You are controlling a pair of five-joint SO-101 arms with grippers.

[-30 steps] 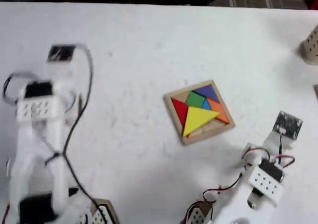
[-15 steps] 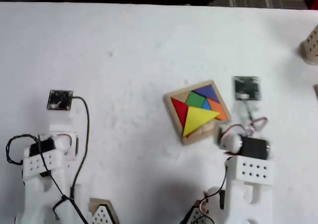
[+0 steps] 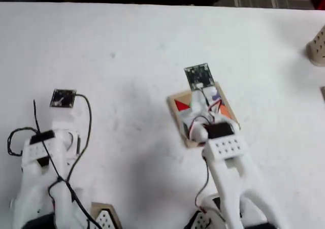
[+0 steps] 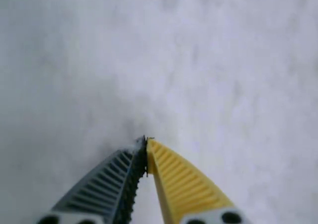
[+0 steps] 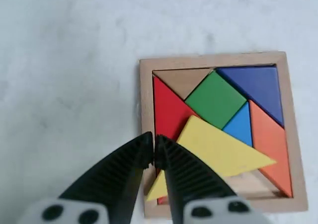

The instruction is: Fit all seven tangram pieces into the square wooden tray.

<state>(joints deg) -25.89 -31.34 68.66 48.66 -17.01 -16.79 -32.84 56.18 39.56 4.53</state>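
High view: wooden tray [image 3: 174, 115], 4 o'clock of table [image 3: 127, 46] centre, we find mostly hidden under the right arm [image 3: 226, 148]. Right gripper [image 5: 153, 143] closed, empty, over its rim; yellow triangle [image 5: 218, 149] askew. Left gripper [image 4: 145, 149] closed, empty.

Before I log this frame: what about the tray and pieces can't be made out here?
High view: the right arm covers most of the tray, hiding how it is filled.
Right wrist view: the right gripper hides part of the yellow triangle; whether they touch is unclear.
Same view: the tan patch could be a piece or bare tray floor.
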